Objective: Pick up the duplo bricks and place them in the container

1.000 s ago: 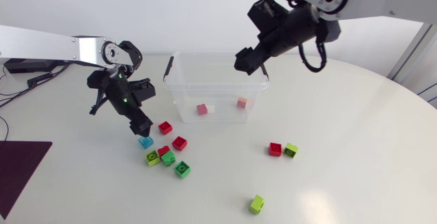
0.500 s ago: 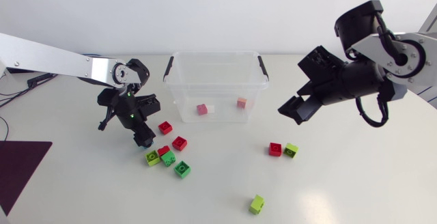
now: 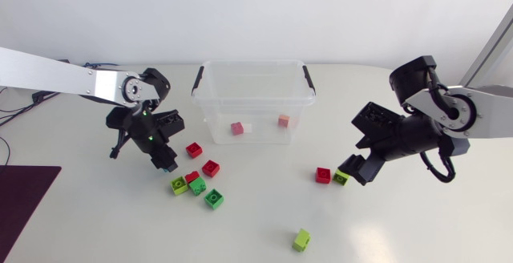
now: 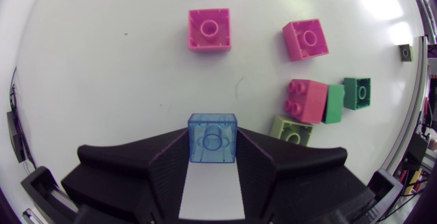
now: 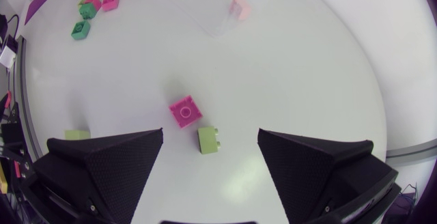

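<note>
Blue brick (image 4: 212,137): clamped in the left claw (image 3: 166,163), one finger flat against each side. Whether it rests on the worktop (image 3: 256,227) or hangs just over it, cannot tell.

Left claw sits in front of the container (image 3: 252,95), off its left corner. Loose bricks close by:
- red brick 1 (image 3: 193,149) and red brick 2 (image 3: 211,167), apart from each other
- cluster (image 3: 196,187) of one lime, one red and two green bricks, packed close

Container: clear tub, upright, open top, at the back of the worktop. Inside are a red brick touching a white one, and an orange brick (image 3: 284,121) toward its right wall.

Right claw (image 3: 353,171): fingers wide apart, nothing between them touching either. It hangs low over two bricks right of the middle. Red brick 3 (image 5: 185,111) lies just ahead of the fingers. Lime brick (image 5: 208,140) lies between them, beside red brick 3.

Lone lime brick (image 3: 301,239): near the front edge, well apart from the rest.
</note>
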You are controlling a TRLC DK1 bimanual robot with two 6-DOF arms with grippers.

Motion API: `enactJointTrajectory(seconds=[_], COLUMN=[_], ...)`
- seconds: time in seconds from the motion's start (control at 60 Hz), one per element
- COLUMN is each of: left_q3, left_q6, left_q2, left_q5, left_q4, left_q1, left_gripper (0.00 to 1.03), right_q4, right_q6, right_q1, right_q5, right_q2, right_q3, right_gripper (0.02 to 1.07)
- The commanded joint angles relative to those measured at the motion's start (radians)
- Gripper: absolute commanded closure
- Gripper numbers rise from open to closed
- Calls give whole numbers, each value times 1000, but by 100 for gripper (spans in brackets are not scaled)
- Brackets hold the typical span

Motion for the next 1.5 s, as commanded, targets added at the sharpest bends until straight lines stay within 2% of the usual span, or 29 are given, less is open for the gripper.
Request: enactJointTrajectory(seconds=[0.0, 0.083, 0.15, 0.233, 0.283, 0.417, 0.467, 0.533, 0.6, 0.7, 0.8, 0.817, 0.867, 0.967, 1.1, 1.133, 1.15, 1.167, 1.183, 1.217, 1.233, 1.267, 1.3, 1.483], left_q3=[-22, -18, -2, 18, 36, 61, 62, 76, 99, 133, 159, 160, 169, 183, 254, 271, 288, 307, 315, 340, 343, 360, 364, 366], left_q6=[-23, -43, -70, -106, -144, -224, -273, -302, -331, -380, -412, -412, -423, -437, -445, -445, -445, -445, -445, -445, -445, -443, -443, -429], left_q2=[-127, -214, -275, -323, -338, -347, -347, -347, -346, -317, -280, -272, -252, -194, -97, -82, -67, -48, -42, -16, -15, 2, 5, -25], left_q5=[15, 20, 32, 81, 104, 175, 183, 187, 193, 201, 201, 204, 204, 203, 203, 203, 203, 203, 203, 203, 203, 201, 201, 200], left_q4=[-6, -6, -6, 4, 31, 139, 206, 238, 267, 326, 361, 372, 384, 421, 396, 386, 376, 364, 358, 335, 333, 317, 313, 249], left_q1=[-2, -8, -17, -25, -31, -37, -43, -54, -71, -88, -100, -106, -116, -146, -162, -165, -165, -166, -166, -168, -168, -168, -166, -137], left_gripper=[79, 79, 79, 79, 79, 79, 79, 79, 79, 79, 79, 79, 79, 79, 77, 74, 69, 59, 55, 32, 30, 12, 5, 5], right_q4=[-12, -35, -98, -120, -164, -169, -167, -151, -126, -91, -60, -57, -48, -55, -109, -134, -144, -161, -172, -192, -198, -220, -239, -322], right_q6=[-104, -160, -213, -235, -256, -267, -267, -268, -268, -267, -268, -268, -268, -270, -262, -255, -252, -244, -239, -230, -227, -213, -202, -161], right_q1=[-31, -45, -43, -25, -12, 12, 18, 24, 26, 32, 34, 34, 34, 34, 47, 57, 61, 70, 77, 89, 93, 107, 118, 173], right_q5=[-10, -12, -12, 3, 26, 59, 66, 83, 91, 92, 94, 94, 92, 100, 105, 103, 105, 103, 103, 102, 100, 97, 92, 80], right_q2=[83, 154, 201, 224, 261, 307, 325, 353, 382, 413, 419, 416, 408, 370, 261, 223, 207, 181, 163, 134, 123, 91, 71, -14], right_q3=[30, 70, 112, 133, 161, 178, 181, 181, 184, 176, 165, 162, 150, 118, 99, 99, 99, 101, 104, 112, 113, 127, 141, 230], right_gripper=[7, 7, 7, 7, 7, 12, 12, 16, 17, 29, 51, 58, 70, 73, 73, 73, 73, 73, 73, 73, 73, 73, 73, 73])
